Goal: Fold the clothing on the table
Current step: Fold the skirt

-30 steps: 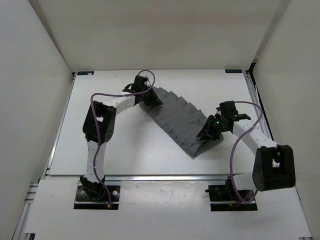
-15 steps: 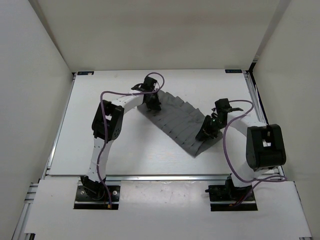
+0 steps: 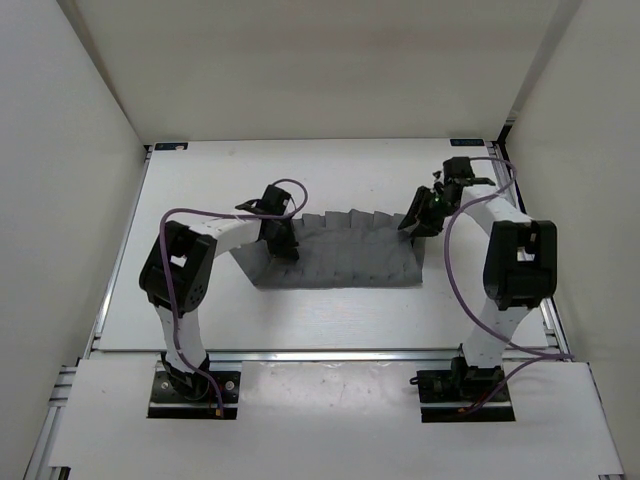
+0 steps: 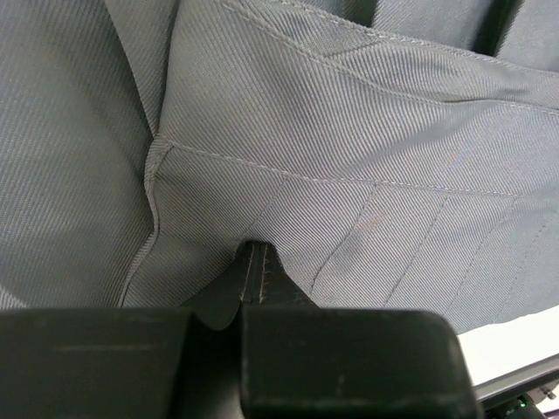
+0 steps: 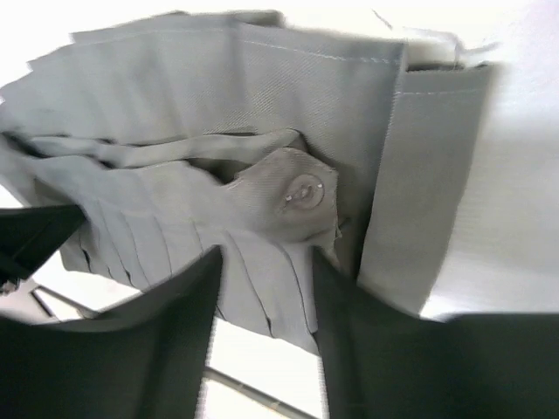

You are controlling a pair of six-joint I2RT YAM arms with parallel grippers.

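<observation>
White walls (image 3: pixel 90 100) enclose the bench (image 3: pixel 200 310); the grey clothing (image 3: pixel 345 258) lies stretched across its middle. The left claw (image 3: pixel 283 238) is clamped on the cloth's end nearer the left edge. The right claw (image 3: pixel 420 215) stands parted at the other end, so a one-sided pull may drag and bunch it. Only the right wrist view shows a button (image 5: pixel 304 190); only overhead shows the spread.

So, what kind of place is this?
Probably a robot test cell: a white table walled in by white panels, with left arm and right arm bolted at its near edge, handling grey clothing.
</observation>
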